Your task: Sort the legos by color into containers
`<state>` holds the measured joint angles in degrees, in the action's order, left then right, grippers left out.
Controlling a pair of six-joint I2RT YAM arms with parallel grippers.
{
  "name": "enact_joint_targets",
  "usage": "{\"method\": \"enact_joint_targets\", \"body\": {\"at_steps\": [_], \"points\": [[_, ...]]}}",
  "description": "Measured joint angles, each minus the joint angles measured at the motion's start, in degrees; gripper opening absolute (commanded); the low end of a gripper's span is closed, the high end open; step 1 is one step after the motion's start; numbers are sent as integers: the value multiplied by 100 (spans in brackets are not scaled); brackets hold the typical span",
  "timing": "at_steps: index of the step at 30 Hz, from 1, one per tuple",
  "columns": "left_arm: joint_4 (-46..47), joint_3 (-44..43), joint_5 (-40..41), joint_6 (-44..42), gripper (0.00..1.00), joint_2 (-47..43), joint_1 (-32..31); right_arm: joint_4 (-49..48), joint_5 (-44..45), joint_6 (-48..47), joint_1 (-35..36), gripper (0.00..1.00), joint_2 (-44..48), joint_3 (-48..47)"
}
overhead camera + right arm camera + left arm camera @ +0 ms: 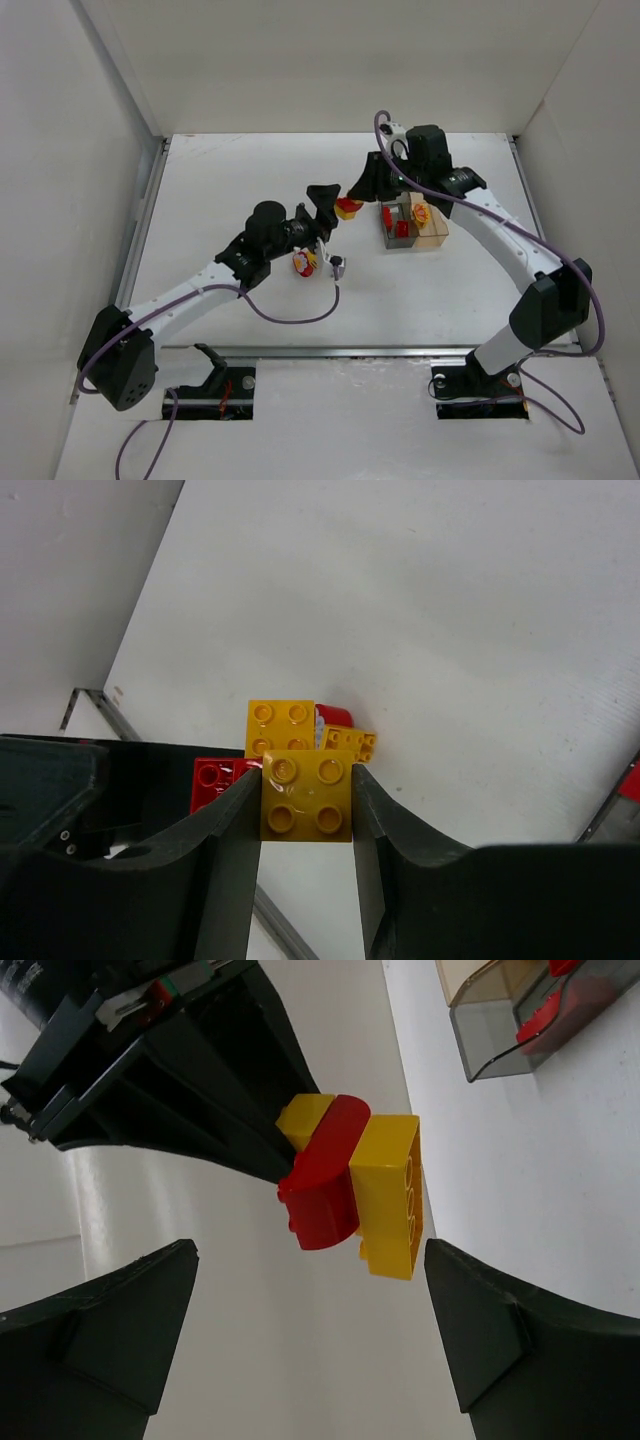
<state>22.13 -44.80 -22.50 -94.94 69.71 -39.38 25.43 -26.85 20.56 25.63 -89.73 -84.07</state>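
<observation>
Presently right end effector (307, 780) clamps yellow brick (390, 1195), red brick (325, 1185) attached; left end effector (310, 1260) wide, flanking. Hazard: skewed closing knocks stack onto counter (250, 170).

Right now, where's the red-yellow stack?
Top view: the stack is mid-table, clamped in the right gripper, just left of the containers, with the open left gripper facing it.

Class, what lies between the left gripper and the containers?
In the top view, a red-and-yellow lego cluster, clamped in the right gripper.
</observation>
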Motion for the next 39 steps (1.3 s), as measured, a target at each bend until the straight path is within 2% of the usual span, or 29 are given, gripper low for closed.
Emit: {"method": "enact_joint_targets", "body": {"at_steps": [5,7,15,17,19,22,27,30,31,39], "points": [[-376,17,-216,-396,82,-57,-4,0,52,116,157,0,-13,0],[-549,42,-310,-498,74,-149,-31,-15,52,157,192,0,-63,-13],[-885,48,-422,-522,52,-271,-142,-13,72,219,260,0,-289,-70],[-970,46,-404,-509,52,-269,-140,-13,72,219,284,0,-289,-76],[-1075,39,-380,-485,60,-269,-142,-13,72,219,297,0,-289,-90],[-1220,-39,-291,-391,68,-201,-142,-13,72,219,297,0,-289,-98],[-1325,-210,-111,-164,64,-22,-146,-13,74,221,306,0,-289,-98],[-1338,-243,-35,-48,56,-2,-157,-11,76,219,348,0,-289,-107],[-1340,-249,-2,-33,48,-2,-168,-9,83,214,369,0,-289,-118],[-1298,-293,61,90,12,4,-181,0,140,192,411,0,-289,-177]]}}
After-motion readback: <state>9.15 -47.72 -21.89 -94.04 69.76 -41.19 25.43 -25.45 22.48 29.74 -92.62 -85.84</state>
